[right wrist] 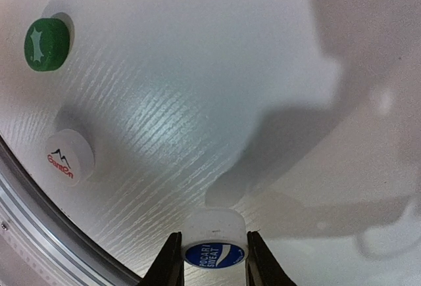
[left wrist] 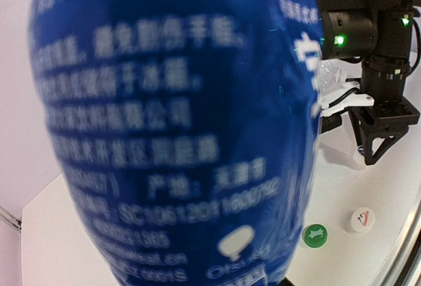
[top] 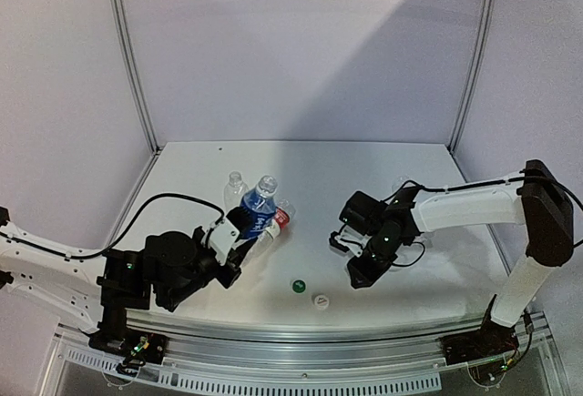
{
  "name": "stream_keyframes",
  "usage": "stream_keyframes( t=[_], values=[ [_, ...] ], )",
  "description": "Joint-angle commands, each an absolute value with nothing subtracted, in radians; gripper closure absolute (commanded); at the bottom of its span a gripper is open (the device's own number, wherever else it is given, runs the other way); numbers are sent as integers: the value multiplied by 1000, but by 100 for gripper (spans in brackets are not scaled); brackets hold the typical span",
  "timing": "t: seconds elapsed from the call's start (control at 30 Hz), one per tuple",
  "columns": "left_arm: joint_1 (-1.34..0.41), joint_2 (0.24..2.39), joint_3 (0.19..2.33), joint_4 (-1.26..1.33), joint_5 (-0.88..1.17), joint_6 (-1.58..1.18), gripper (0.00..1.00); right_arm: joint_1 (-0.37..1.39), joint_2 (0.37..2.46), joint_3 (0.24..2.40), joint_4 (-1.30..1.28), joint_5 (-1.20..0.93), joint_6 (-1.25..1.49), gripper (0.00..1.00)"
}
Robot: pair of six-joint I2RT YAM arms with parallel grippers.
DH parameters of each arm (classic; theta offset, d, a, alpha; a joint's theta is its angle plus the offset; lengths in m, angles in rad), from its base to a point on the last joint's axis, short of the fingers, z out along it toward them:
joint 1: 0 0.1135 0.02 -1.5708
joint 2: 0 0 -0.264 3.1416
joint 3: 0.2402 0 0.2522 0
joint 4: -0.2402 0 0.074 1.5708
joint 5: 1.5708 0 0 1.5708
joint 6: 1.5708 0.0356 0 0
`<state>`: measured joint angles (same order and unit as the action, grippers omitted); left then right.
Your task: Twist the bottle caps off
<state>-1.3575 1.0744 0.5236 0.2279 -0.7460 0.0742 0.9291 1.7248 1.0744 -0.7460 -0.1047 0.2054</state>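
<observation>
My left gripper [top: 244, 235] is shut on the blue-label bottle [top: 258, 207] and holds it tilted off the table. Its label [left wrist: 177, 128] fills the left wrist view and hides the fingers. The red-label bottle [top: 281, 218] lies just behind it, and an unlabelled bottle [top: 235, 186] stands further back. My right gripper [top: 357, 275] is shut on the blue-topped cap [right wrist: 214, 250], held a little above the table. The green cap [top: 297, 284] and white cap [top: 321, 300] lie on the table between the arms. They also show in the right wrist view, green [right wrist: 46, 44] and white [right wrist: 68, 156].
The table's metal front rail [top: 301, 346] runs close in front of the loose caps. Its edge [right wrist: 39, 227] shows at the lower left of the right wrist view. Side frame posts [top: 132, 59] stand at the table's back corners.
</observation>
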Motion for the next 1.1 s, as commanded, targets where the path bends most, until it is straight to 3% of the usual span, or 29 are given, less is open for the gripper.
stream_keyframes(
  t=[0.0, 0.17, 0.53, 0.63, 0.77, 1.07],
  values=[
    [-1339, 1079, 511, 266, -753, 63, 86, 935, 1744, 1078, -714, -129, 224, 92],
    [-1336, 1103, 516, 269, -737, 57, 86, 966, 1752, 1075, -723, -103, 217, 69],
    [-1335, 1120, 520, 267, -716, 52, 87, 978, 1675, 1090, -739, -116, 184, 50],
    [-1332, 1119, 517, 273, -703, 48, 86, 978, 1570, 1096, -705, -127, 157, 47],
    [-1325, 1125, 518, 273, -651, 32, 84, 977, 1408, 978, -423, -343, 148, 41],
    [-1287, 1192, 544, 255, -510, -45, 83, 979, 1205, 874, -16, -395, 301, 44]
  ],
)
